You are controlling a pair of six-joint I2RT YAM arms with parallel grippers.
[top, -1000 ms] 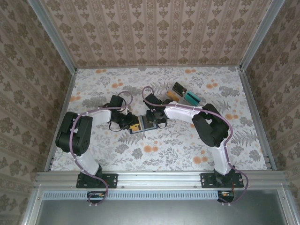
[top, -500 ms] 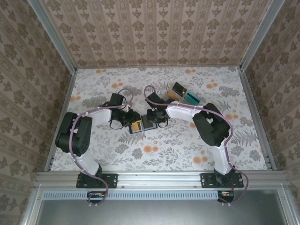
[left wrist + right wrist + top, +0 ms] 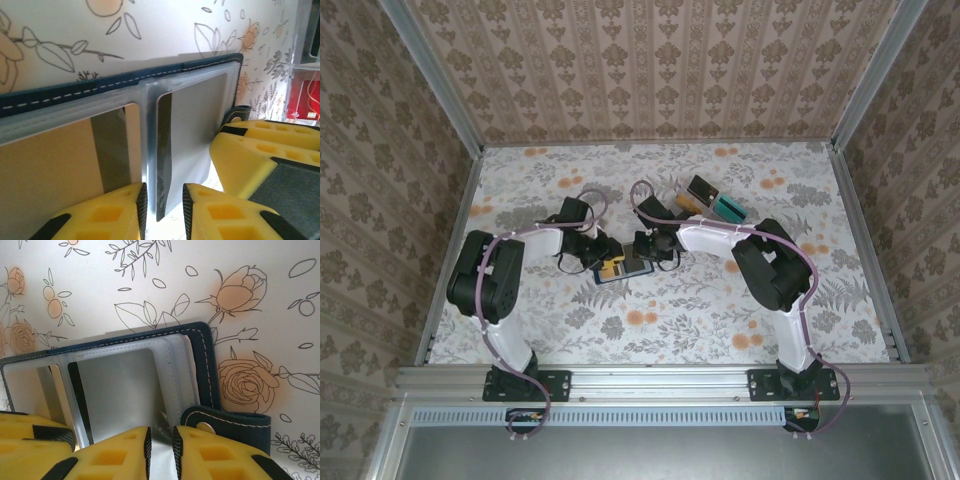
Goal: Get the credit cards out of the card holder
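— While you look around, tell me about the room.

— Floral-print desk (image 3: 720, 300), with orange blooms and grey leaves. Damask-papered walls (image 3: 650, 70) stand on three sides, with metal rails (image 3: 440, 100) at the edges. A clear plastic tray (image 3: 712, 200) sits toward the back right.

— What can't you make out?

— From above, my wrists cover most of the card holder (image 3: 624, 268), which lies open mid-desk, well apart from that tray. Up close, the lower edges of its pockets are hidden behind my fingers or run out of frame. No printing on either card is readable.

— And your claws?

— My left claw (image 3: 163, 207) is drawn to a narrow slit, and the dark-striped edge of a grey credit card (image 3: 192, 130) stands in it. Whether it pinches, I cannot tell. A tan card (image 3: 50, 165) lies in the pocket just beside. My right claw (image 3: 161, 442) is part open at the card holder's clear pocket edge, one finger touching the closing tab (image 3: 230, 421).
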